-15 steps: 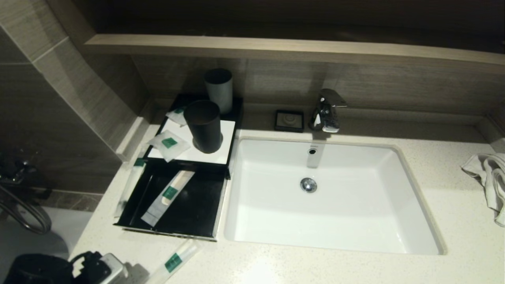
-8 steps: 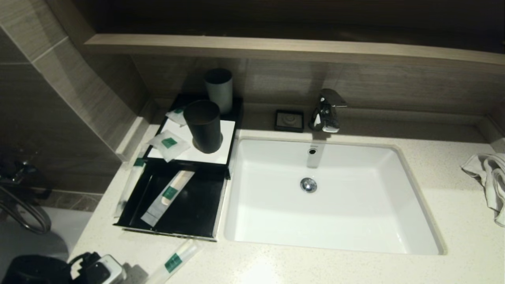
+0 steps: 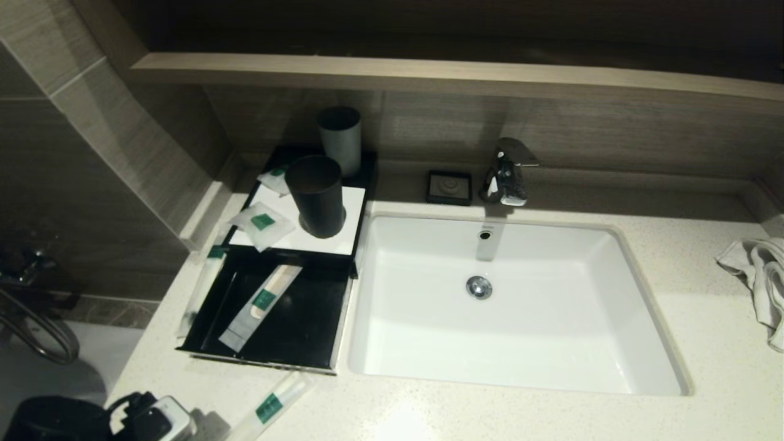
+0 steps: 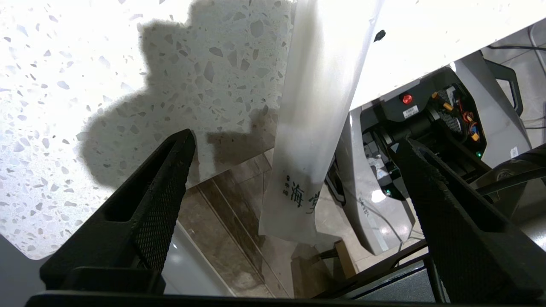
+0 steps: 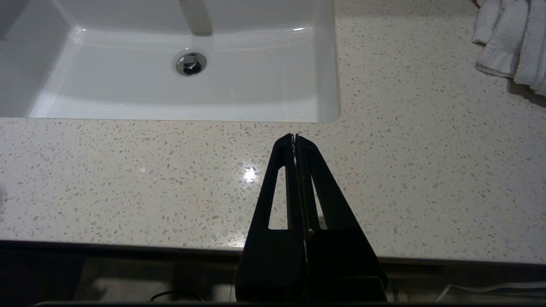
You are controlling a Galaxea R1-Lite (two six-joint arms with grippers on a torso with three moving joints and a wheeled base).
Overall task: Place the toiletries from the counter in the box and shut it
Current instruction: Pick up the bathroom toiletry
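Now the long sachet (image 3: 269,407) lies on the surface just in front of the open drawer (image 3: 269,318), overhanging the edge. Left hand (image 4: 294,157) straddles it, spread wide and empty; closing comes next. Right hand (image 5: 295,138) rests pinched together, parked.

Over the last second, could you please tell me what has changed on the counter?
Almost nothing. The left hand at the counter's near-left corner edged slightly, open around the overhanging end of the long sachet without gripping it. The box, its open drawer and the other sachets stayed put.
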